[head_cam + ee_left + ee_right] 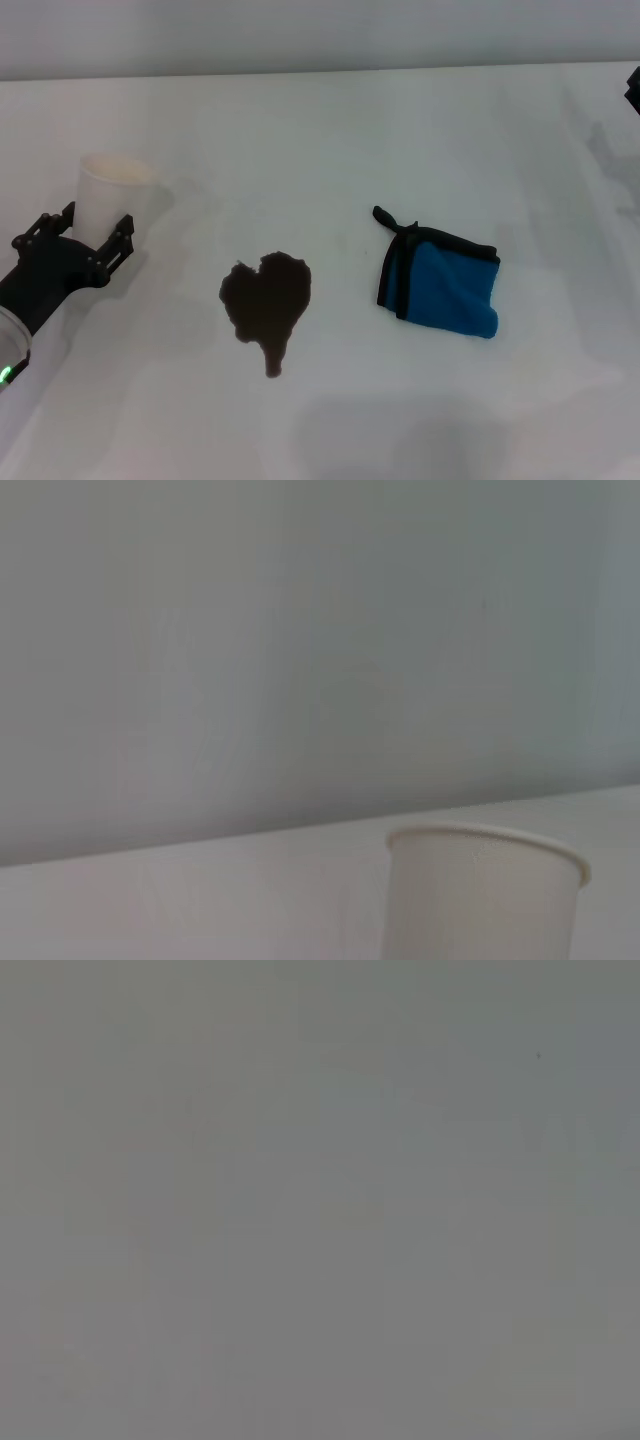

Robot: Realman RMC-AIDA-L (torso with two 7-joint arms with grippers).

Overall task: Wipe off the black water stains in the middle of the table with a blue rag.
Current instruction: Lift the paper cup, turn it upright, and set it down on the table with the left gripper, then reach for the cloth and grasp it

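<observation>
The black water stains [267, 303] form one dark heart-shaped blotch with a short drip tail on the white table [330, 140], left of centre. The blue rag [441, 282] lies folded to the right of it, apart from it, with its black loop tab at the far left corner. My left gripper [85, 232] is closed on a white paper cup at the far left, one finger on each side of its base. Only a dark bit of my right gripper [634, 90] shows at the far right edge, far from the rag.
The white paper cup is held tilted at the left, and its rim also shows in the left wrist view [487, 892]. A grey wall rises behind the table's far edge. The right wrist view shows only plain grey.
</observation>
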